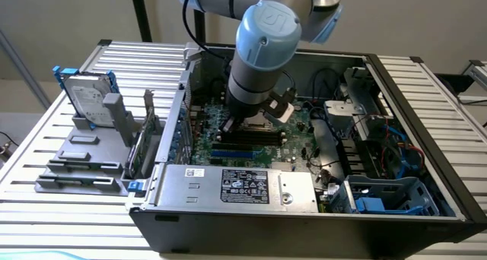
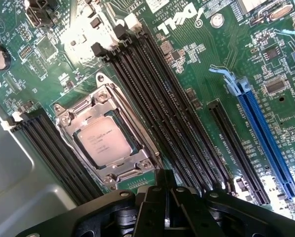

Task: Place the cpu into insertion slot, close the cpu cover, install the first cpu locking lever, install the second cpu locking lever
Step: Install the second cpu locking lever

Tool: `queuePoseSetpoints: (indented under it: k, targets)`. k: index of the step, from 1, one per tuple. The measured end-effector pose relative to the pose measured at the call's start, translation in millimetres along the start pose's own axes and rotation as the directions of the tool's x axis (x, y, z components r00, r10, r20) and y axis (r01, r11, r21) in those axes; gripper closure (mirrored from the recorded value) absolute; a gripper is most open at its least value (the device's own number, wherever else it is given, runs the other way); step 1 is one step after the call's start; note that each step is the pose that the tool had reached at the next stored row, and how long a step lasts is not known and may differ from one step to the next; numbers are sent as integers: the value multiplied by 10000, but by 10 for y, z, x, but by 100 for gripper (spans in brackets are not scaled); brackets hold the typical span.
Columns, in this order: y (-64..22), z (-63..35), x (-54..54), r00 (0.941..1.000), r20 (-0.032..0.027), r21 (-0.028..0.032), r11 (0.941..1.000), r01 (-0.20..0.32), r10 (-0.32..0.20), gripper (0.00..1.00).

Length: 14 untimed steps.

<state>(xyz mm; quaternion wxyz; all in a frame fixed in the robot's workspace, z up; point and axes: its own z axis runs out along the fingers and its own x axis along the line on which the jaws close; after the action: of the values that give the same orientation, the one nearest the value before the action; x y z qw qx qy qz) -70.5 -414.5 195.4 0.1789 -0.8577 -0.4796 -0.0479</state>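
Observation:
The cpu (image 2: 104,140), a pale silvery square chip, lies flat in the insertion slot (image 2: 124,174) on the green motherboard (image 2: 197,54). The grey metal cpu cover (image 2: 81,111) lies down around it, and the chip's face shows through the cover's square opening. I cannot tell the locking levers apart from the frame's edges. My gripper (image 2: 167,217) hovers just beside the slot, its black fingers shut with nothing between them. In the exterior view the arm (image 1: 255,72) reaches down into the open computer case over the motherboard (image 1: 204,143).
Long black memory slots (image 2: 162,108) run right beside the socket, with more (image 2: 54,148) on its other side. A blue expansion slot (image 2: 266,138) lies further off. The power supply (image 1: 236,186), a blue drive cage (image 1: 388,194) and cables crowd the case. A hard drive (image 1: 88,100) stands outside at the exterior view's left.

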Motion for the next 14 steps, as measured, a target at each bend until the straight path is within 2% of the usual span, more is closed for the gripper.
queuePoseSetpoints:
  k: [7,14]
  targets:
    - [-19,43,26,10000,53,-35,10000,-5,6,89]
    - [-25,58,28,9996,267,-170,9999,-25,30,89]
